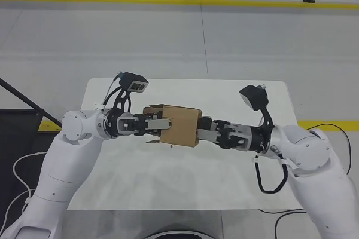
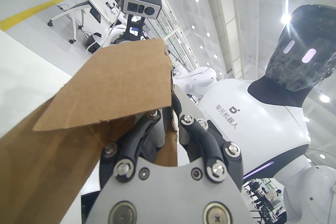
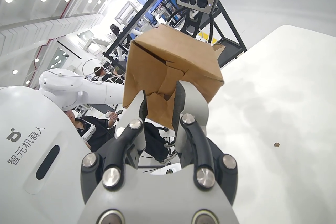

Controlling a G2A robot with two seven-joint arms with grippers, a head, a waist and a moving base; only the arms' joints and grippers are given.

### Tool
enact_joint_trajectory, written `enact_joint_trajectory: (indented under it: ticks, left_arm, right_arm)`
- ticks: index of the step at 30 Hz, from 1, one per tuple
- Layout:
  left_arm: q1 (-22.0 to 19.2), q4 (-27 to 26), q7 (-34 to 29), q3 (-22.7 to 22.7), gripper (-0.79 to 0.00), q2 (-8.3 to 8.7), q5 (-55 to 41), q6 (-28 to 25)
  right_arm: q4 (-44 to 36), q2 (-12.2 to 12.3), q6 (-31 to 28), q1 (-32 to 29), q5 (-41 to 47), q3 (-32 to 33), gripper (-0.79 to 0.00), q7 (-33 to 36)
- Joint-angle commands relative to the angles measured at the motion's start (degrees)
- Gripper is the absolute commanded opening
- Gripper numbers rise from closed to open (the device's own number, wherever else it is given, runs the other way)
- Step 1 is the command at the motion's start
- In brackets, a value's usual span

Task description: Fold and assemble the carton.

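Note:
The brown carton (image 1: 178,124) hangs above the middle of the white table (image 1: 185,179), held between my two arms. My left gripper (image 1: 161,124) comes in from the carton's open side. In the left wrist view that gripper (image 2: 172,109) is shut on the edge of a carton wall (image 2: 110,88), with a loose flap spread above its fingers. My right gripper (image 1: 201,127) meets the opposite end. In the right wrist view the right gripper (image 3: 162,96) is part open against the folded end flaps of the carton (image 3: 170,62), its two fingers apart.
A small cardboard crumb (image 3: 276,144) lies on the table. A black metal frame (image 1: 15,92) stands off the table's left edge. Bare tabletop lies in front of and behind the carton.

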Motion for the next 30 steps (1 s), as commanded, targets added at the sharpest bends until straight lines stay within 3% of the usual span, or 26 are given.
enact_joint_trajectory:
  ticks: [1, 20, 23, 26, 30]
  left_arm:
    - [-0.06, 0.05, 0.01, 0.08, -0.785, -0.02, 0.00, 0.06]
    - [-0.20, 0.04, 0.03, 0.23, -0.785, -0.15, 0.20, -0.04]
    - [-0.22, 0.12, 0.14, 0.15, -0.785, -0.15, 0.26, 0.08]
    - [-0.27, 0.44, 0.29, -0.15, -0.785, -0.13, 0.18, 0.09]
    - [-0.24, 0.53, 0.20, -0.54, -0.785, -0.08, -0.07, 0.22]
  right_arm:
    - [0.04, -0.10, 0.41, 0.54, -0.53, -0.59, -0.517, -0.12]
    - [0.30, -0.77, 0.46, 3.12, -3.15, -3.71, -0.539, -1.50]
    - [0.37, -0.73, -0.11, 2.86, -3.11, -3.41, -0.514, -1.51]
    - [0.62, -0.55, -1.08, 1.95, -2.63, -2.26, -0.397, -1.87]
    - [0.34, -0.16, -2.63, 0.03, -1.72, -0.16, -0.391, -1.74]
